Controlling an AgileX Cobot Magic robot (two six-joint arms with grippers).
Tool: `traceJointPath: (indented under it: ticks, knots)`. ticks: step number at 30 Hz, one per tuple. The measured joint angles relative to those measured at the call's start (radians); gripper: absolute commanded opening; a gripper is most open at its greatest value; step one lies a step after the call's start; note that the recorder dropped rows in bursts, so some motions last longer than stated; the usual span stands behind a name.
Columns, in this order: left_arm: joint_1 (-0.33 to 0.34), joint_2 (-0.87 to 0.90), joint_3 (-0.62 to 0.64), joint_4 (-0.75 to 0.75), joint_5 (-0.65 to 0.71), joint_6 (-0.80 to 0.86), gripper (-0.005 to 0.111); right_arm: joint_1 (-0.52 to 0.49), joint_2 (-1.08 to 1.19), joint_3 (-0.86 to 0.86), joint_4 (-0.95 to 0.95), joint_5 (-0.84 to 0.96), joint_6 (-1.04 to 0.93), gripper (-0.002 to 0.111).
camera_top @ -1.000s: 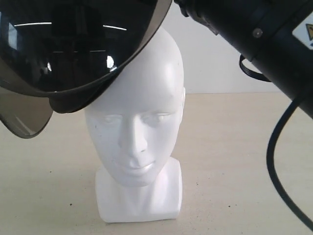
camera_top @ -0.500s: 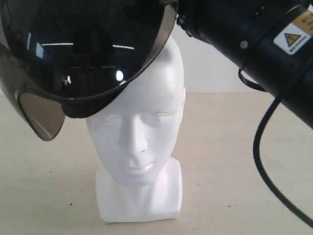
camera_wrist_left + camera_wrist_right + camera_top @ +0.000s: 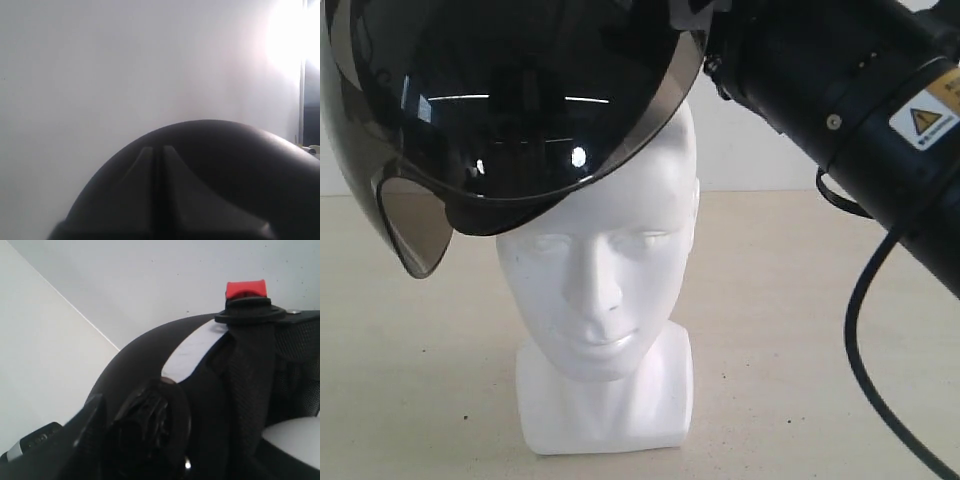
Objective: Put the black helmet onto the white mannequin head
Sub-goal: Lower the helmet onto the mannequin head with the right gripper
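Observation:
The black helmet (image 3: 510,100) hangs tilted at the upper left, its smoky visor covering the forehead of the white mannequin head (image 3: 610,260), which stands upright on its base. In the right wrist view my right gripper (image 3: 125,430) is shut on the helmet's rim (image 3: 145,355), beside the padded lining and a strap with a red tab (image 3: 245,289); a patch of the white head (image 3: 295,440) shows inside. In the left wrist view my left gripper (image 3: 156,160) has its fingers pressed close with a thin dark edge between them, against the helmet shell (image 3: 240,165).
The right arm (image 3: 840,90) and its black cable (image 3: 860,330) cross the upper right of the exterior view. The beige table (image 3: 800,350) spreads around the head's base, with a white wall behind.
The helmet has shifted to the right, so that it sits more over the top of the head. The right arm has moved the same way.

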Motion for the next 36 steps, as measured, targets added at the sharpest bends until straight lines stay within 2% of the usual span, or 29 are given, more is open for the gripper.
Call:
traceJointPath:
  ticks: [6, 14, 36]
  knots:
    - [-0.012, 0.000, -0.002, 0.042, -0.050, -0.006, 0.005, 0.000, -0.087, 0.070, 0.005, 0.079, -0.006, 0.000]
    - [-0.110, 0.045, -0.022, 0.027, -0.052, -0.009, 0.005, 0.000, -0.102, 0.094, 0.053, 0.103, -0.021, 0.000]
    - [-0.118, 0.080, -0.047, 0.026, -0.081, 0.000, 0.005, 0.000, -0.158, 0.096, 0.114, 0.212, -0.069, 0.000]
